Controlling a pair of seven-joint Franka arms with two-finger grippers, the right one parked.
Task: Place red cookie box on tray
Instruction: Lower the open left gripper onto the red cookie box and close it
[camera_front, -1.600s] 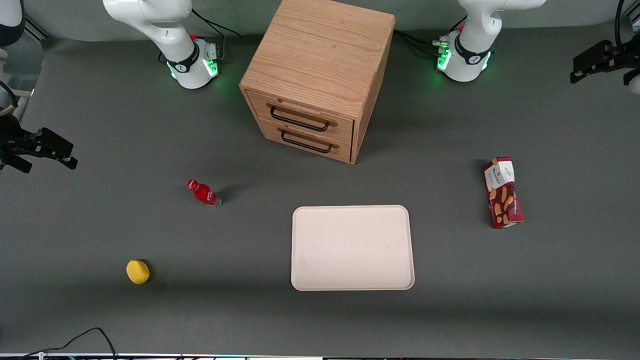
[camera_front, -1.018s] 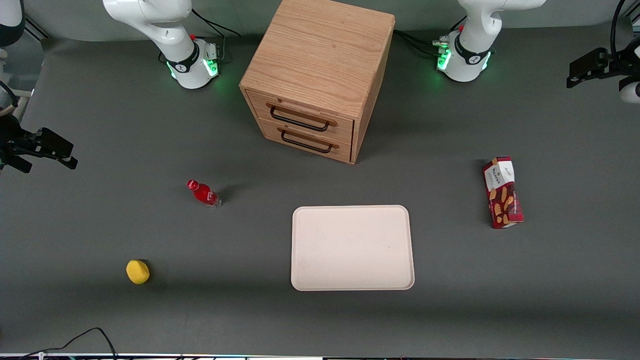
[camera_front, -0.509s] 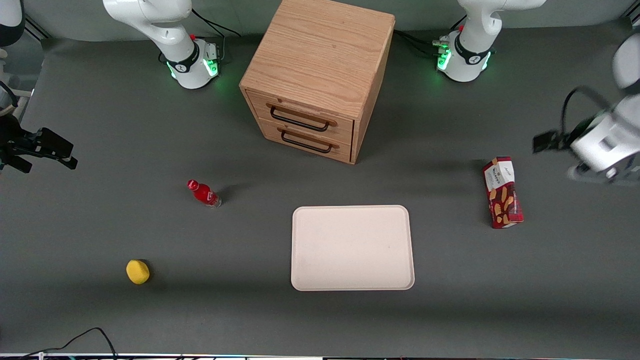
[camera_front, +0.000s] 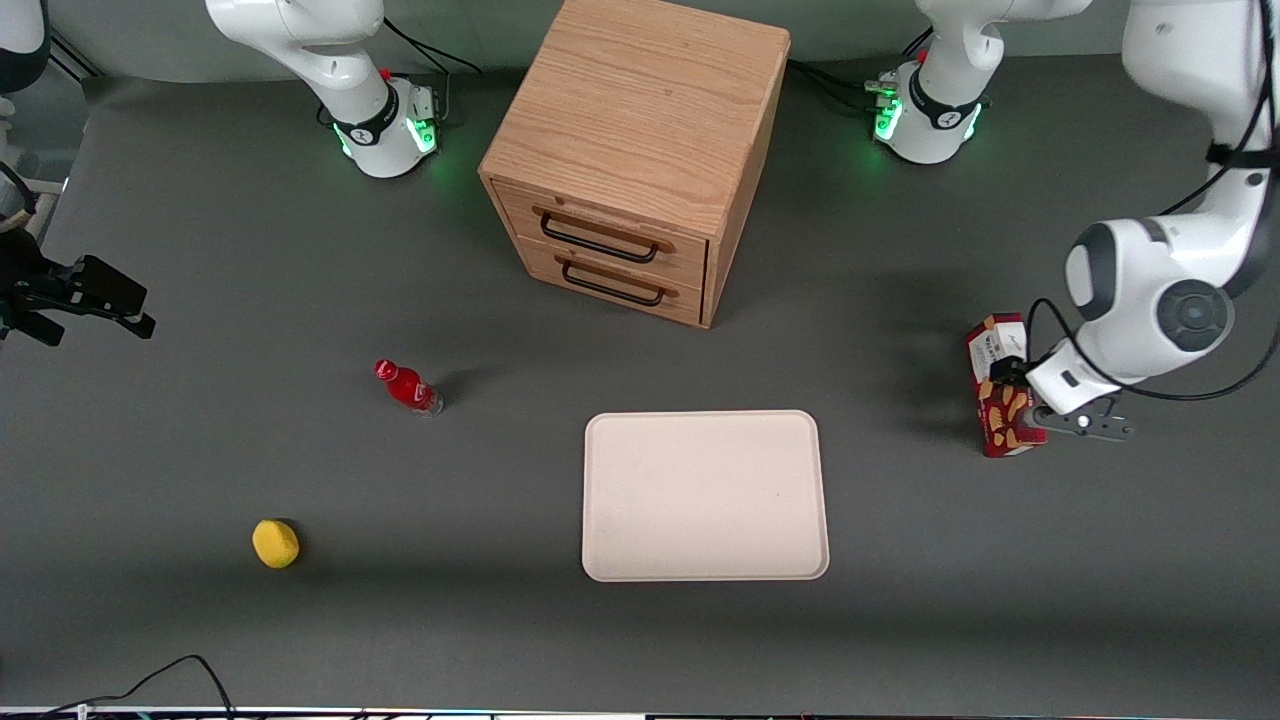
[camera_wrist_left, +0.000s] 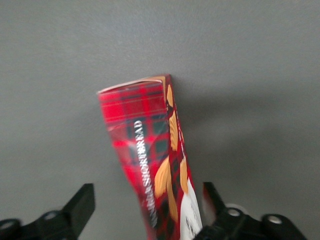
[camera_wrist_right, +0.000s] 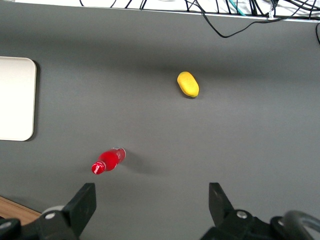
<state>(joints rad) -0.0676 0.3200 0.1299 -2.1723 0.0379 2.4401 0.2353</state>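
Red cookie box (camera_front: 1003, 388) flat on table, apart from tray (camera_front: 705, 495); gripper (camera_wrist_left: 146, 210) lowered over box, fingers spread, straddling it.

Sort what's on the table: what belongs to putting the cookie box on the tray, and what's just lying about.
Job: cookie box, lying on the table; tray, nothing on it; gripper, open, fingers astride the box.

Lying about: red bottle; yellow lemon-like thing; drawer cabinet.
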